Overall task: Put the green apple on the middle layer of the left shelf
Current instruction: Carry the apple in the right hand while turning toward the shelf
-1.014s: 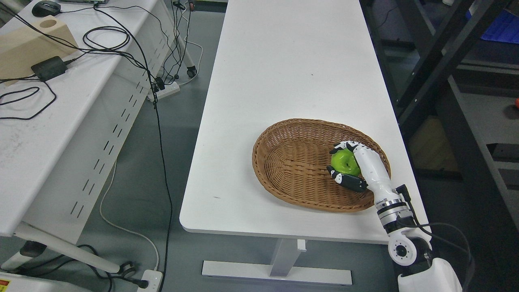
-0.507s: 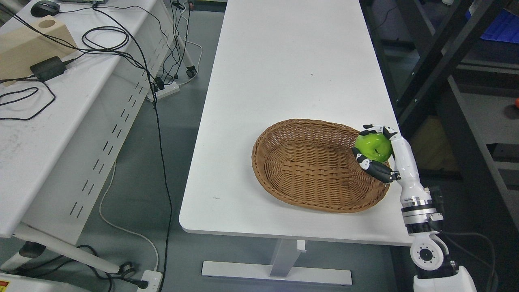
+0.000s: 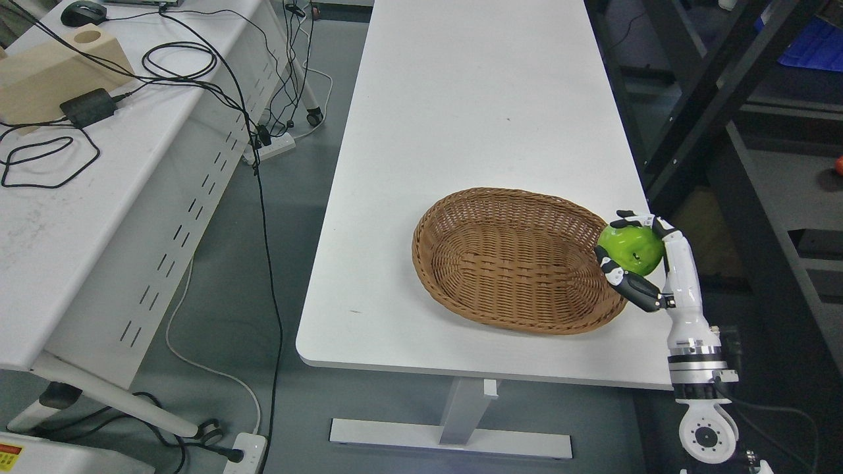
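Observation:
My right hand (image 3: 624, 247) holds a green apple (image 3: 630, 249), its black-tipped fingers curled around the fruit. The hand is raised above the right rim of a brown wicker basket (image 3: 461, 289) that lies on the white table (image 3: 461, 118). Nothing lies inside the basket. The white forearm rises from the lower right corner of the picture. My left arm does not show.
A dark metal shelf frame (image 3: 705, 85) stands right of the table, close to my raised arm. On the left is a second white desk (image 3: 85, 217) with cables, a black adapter (image 3: 87, 108) and a wooden block (image 3: 56, 66). Power strips lie on the grey floor.
My right hand has lifted the apple out of the basket and carried it right, past the basket's right rim. The camera has shifted slightly.

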